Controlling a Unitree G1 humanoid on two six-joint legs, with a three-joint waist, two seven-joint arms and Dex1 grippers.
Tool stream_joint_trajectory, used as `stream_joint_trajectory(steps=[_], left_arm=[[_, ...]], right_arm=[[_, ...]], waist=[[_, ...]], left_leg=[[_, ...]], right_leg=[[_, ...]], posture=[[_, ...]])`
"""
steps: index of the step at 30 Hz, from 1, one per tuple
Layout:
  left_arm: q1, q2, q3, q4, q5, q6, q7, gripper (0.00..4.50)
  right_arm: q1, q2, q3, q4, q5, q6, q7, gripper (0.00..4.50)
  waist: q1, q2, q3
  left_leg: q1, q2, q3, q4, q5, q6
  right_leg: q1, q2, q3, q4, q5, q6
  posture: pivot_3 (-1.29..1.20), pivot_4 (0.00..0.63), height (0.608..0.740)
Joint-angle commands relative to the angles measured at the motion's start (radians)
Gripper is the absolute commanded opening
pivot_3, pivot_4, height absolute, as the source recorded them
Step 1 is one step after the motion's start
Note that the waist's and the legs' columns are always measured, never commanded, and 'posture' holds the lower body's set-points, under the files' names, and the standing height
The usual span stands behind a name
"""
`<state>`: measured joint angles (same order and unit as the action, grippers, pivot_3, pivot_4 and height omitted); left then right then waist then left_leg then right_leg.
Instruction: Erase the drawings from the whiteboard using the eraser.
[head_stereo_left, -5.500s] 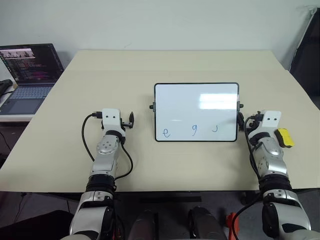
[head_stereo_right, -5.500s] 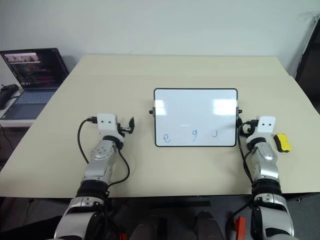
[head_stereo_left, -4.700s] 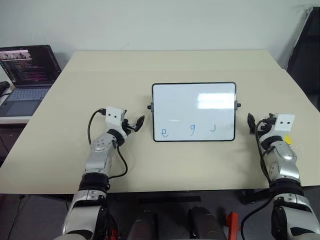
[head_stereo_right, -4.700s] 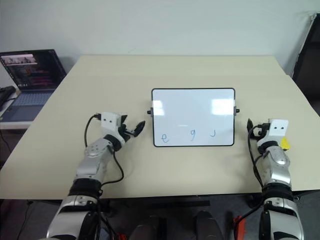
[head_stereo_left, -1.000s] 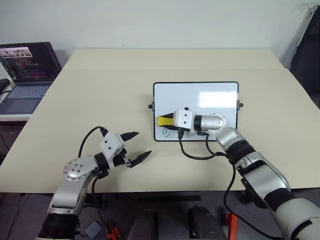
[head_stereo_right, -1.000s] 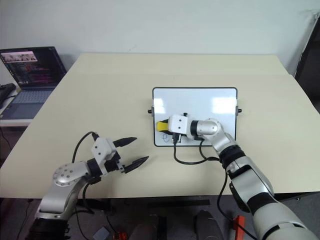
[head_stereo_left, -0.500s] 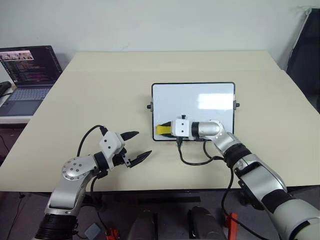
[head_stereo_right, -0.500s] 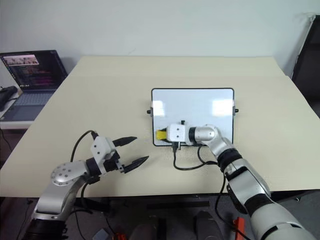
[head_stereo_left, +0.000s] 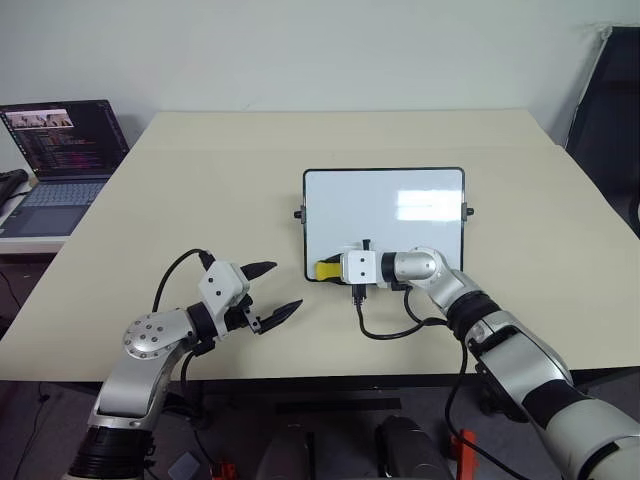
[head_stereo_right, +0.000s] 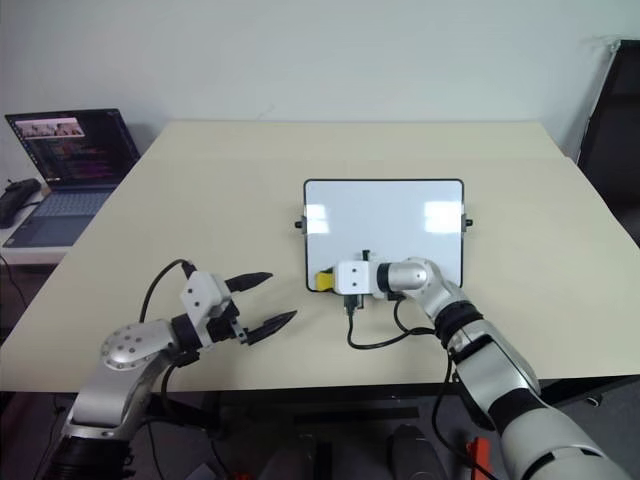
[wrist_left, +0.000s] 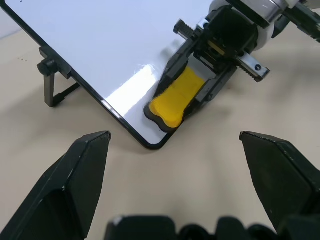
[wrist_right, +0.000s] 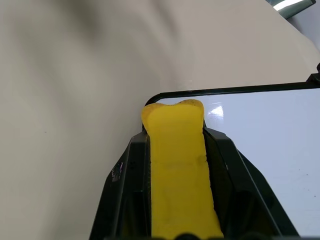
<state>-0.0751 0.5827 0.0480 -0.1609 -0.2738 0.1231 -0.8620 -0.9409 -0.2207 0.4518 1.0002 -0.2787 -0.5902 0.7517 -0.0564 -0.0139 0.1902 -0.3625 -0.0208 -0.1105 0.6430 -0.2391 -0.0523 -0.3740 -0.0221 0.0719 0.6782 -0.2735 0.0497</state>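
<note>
Where whiteboard (head_stereo_left: 384, 210) corners, right hand (head_stereo_left: 330, 270) grips eraser (head_stereo_left: 326, 270).

A broad beige desk (head_stereo_left: 200, 190) fills the middle of the frame, its far edge meeting a plain pale wall (head_stereo_left: 320, 50) that runs across the top. At the upper left an open laptop (head_stereo_left: 62, 150) with a lit dark screen sits on a separate lower surface beside the desk. Down the right edge stands a dark upright panel (head_stereo_left: 605, 90), and below the desk's near edge the floor (head_stereo_left: 330, 440) is grey.
</note>
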Motion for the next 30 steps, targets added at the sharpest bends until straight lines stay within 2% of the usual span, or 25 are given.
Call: stream_joint_trajectory(steps=[1, 6, 15, 17, 22, 26, 30], left_arm=[[-0.02, 0.005, 0.004, -0.022, -0.006, -0.006, 0.005, 4.5], [-0.028, 0.001, -0.004, -0.026, -0.005, 0.0, 0.006, 4.5], [-0.038, 0.008, -0.007, -0.056, -0.015, 0.016, 0.0, 4.5], [-0.052, 0.007, -0.001, -0.09, -0.039, 0.045, 0.004, 4.5], [-0.087, 0.007, -0.008, -0.131, -0.07, 0.096, -0.001, 4.5], [-0.102, 0.0, -0.028, -0.117, -0.063, 0.096, -0.009, 4.5], [-0.124, -0.009, -0.049, -0.092, -0.06, 0.084, -0.018, 4.5]], right_arm=[[-0.082, -0.036, -0.054, 0.042, -0.024, 0.021, -0.116, 1.12], [-0.143, -0.045, -0.064, 0.09, -0.052, 0.006, -0.214, 1.12], [-0.063, -0.023, -0.068, 0.033, -0.003, -0.022, -0.123, 1.12], [-0.032, -0.017, -0.118, -0.062, 0.095, 0.027, -0.035, 1.12], [0.068, -0.065, -0.172, -0.504, 0.282, 0.308, 0.164, 1.12], [0.134, -0.137, -0.189, -0.751, 0.328, 0.483, 0.216, 1.12], [0.156, -0.24, -0.229, -0.826, 0.321, 0.547, 0.229, 1.12]], waist=[[0.0, 0.0, 0.0], [0.0, 0.0, 0.0], [-0.003, 0.0, 0.0], [-0.002, -0.001, 0.0], [-0.001, -0.001, 0.001], [0.0, -0.001, 0.001], [0.003, -0.001, 0.001]], left_leg=[[0.0, 0.0, 0.0, 0.0, 0.0, 0.0], [-0.002, 0.0, 0.0, -0.002, 0.0, 0.0], [-0.001, 0.0, 0.0, -0.014, 0.0, 0.0], [-0.001, 0.0, 0.0, -0.014, 0.0, 0.0], [-0.01, 0.005, -0.001, -0.014, 0.0, 0.0], [-0.016, 0.006, -0.002, -0.014, -0.002, -0.003], [-0.02, 0.007, -0.002, -0.014, -0.003, -0.006]], right_leg=[[0.0, 0.0, 0.0, 0.0, 0.0, 0.0], [-0.003, 0.0, 0.0, 0.0, -0.001, -0.001], [-0.006, 0.0, -0.001, -0.001, 0.0, -0.001], [-0.007, 0.0, -0.001, -0.001, -0.001, -0.001], [-0.013, -0.001, -0.001, -0.002, 0.0, -0.001], [-0.019, 0.0, -0.003, -0.002, 0.001, -0.001], [-0.021, 0.0, -0.004, -0.006, 0.0, -0.001]], posture=[[0.0, 0.15, 0.74], [0.0, 0.15, 0.74], [0.0, 0.15, 0.74], [0.0, 0.15, 0.74], [0.0, 0.15, 0.74], [0.0, 0.15, 0.74], [0.0, 0.15, 0.74]])
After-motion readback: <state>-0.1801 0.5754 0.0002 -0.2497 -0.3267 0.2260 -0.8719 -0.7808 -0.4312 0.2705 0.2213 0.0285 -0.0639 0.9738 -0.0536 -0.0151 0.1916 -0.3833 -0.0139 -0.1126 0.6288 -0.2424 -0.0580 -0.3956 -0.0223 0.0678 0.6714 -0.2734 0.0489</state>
